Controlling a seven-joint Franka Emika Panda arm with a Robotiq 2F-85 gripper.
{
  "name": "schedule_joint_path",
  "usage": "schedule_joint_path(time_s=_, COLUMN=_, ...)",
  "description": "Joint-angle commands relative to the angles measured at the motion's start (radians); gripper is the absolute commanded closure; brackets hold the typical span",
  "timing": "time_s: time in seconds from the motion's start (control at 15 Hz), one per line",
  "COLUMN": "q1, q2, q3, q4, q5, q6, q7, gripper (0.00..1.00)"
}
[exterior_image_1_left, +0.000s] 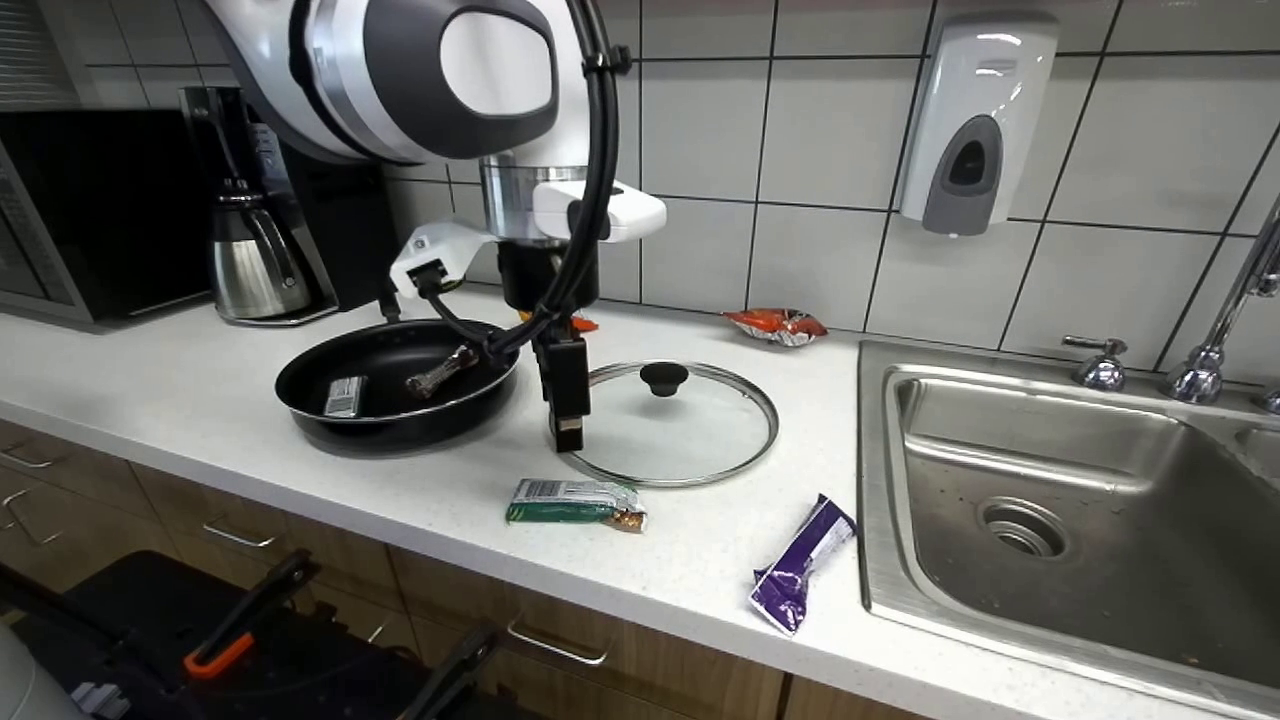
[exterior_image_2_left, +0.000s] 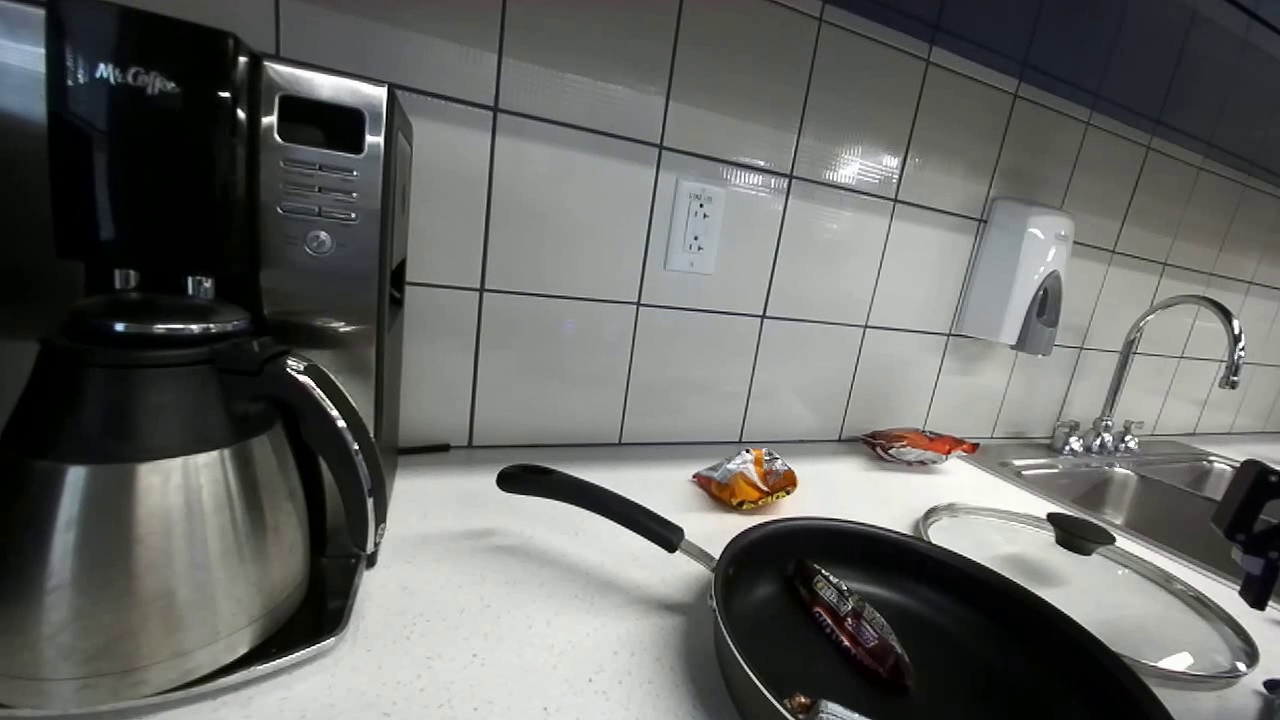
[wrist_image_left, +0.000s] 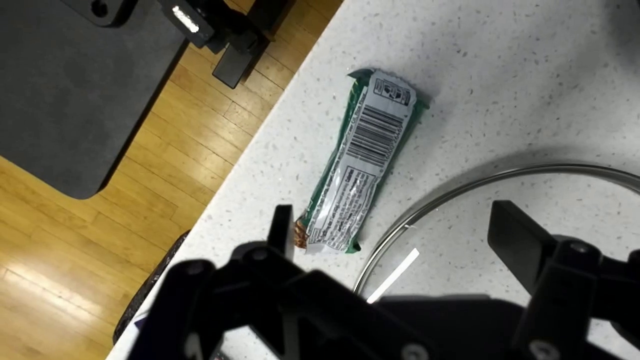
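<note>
Gripper (wrist_image_left: 392, 227), fingers (wrist_image_left: 282, 230) spread wide and released, above the counter (exterior_image_1_left: 440, 490)
Green-and-white wrapped bar (wrist_image_left: 360, 165), flat on the counter near its front edge, barcode side up, one end toward a finger in the wrist view
Glass lid (exterior_image_1_left: 690, 440), steel-rimmed, black knob (exterior_image_1_left: 663, 377) upward, lying just beside the bar
Black pan (exterior_image_1_left: 380, 432), near the lid, holding a grey barcoded wrapper (exterior_image_1_left: 345, 397) and a dark red wrapper (exterior_image_2_left: 860, 630)
Purple wrapper (exterior_image_1_left: 805, 565), just beside the sink (exterior_image_1_left: 885, 520)
Orange packet (exterior_image_2_left: 748, 480), between the pan and the tiled wall (exterior_image_1_left: 700, 130)
Red packet (exterior_image_1_left: 775, 325), along the wall behind the lid
Coffee maker (exterior_image_2_left: 325, 200), steel and black, on the pan's handle side
White soap dispenser (exterior_image_1_left: 980, 120), fixed to the wall
</note>
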Motion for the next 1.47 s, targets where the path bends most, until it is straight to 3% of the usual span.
schedule_joint_path(time_s=0.0, q1=-0.004, q2=-0.001, q3=0.004, q4=0.001, q5=0.002, q6=-0.002, q7=-0.001, gripper=0.00)
schedule_joint_path(time_s=0.93, q1=0.018, q2=0.114, q3=0.004, q4=0.001, q5=-0.009, q6=0.046, q7=0.012, gripper=0.00)
schedule_joint_path(time_s=1.4, q1=0.041, q2=0.202, q3=-0.009, q4=0.001, q5=-0.102, q6=0.108, q7=0.108, gripper=0.00)
